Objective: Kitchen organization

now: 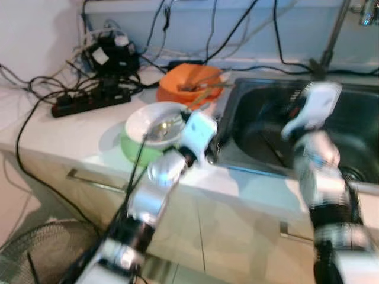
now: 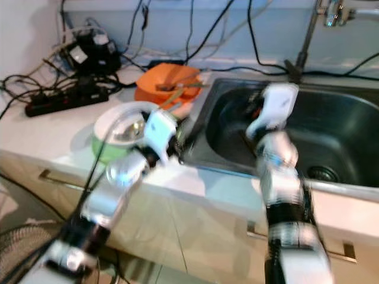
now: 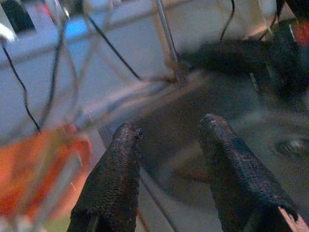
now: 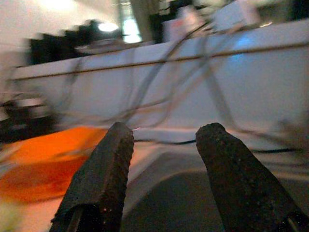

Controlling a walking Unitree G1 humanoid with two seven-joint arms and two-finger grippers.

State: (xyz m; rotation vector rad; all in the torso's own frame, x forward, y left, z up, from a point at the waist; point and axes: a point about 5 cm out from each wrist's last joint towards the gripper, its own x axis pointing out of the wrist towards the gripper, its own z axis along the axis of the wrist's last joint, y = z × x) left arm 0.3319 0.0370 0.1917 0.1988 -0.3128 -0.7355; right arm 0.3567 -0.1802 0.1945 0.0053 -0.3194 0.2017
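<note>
Both arms reach over the sink (image 1: 331,148) — left pincer (image 3: 169,159) and right pincer (image 4: 164,159) open, empty. The orange bowl (image 1: 186,80) with utensils and the white bowl (image 1: 155,121) sit on the bench (image 1: 71,133); tidying looks barely begun.

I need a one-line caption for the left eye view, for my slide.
Both arms reach toward a steel sink; beside it, an orange bowl and a white bowl stacked on a green one.

White counter (image 1: 71,133), pale cabinets (image 1: 237,231) below
</note>
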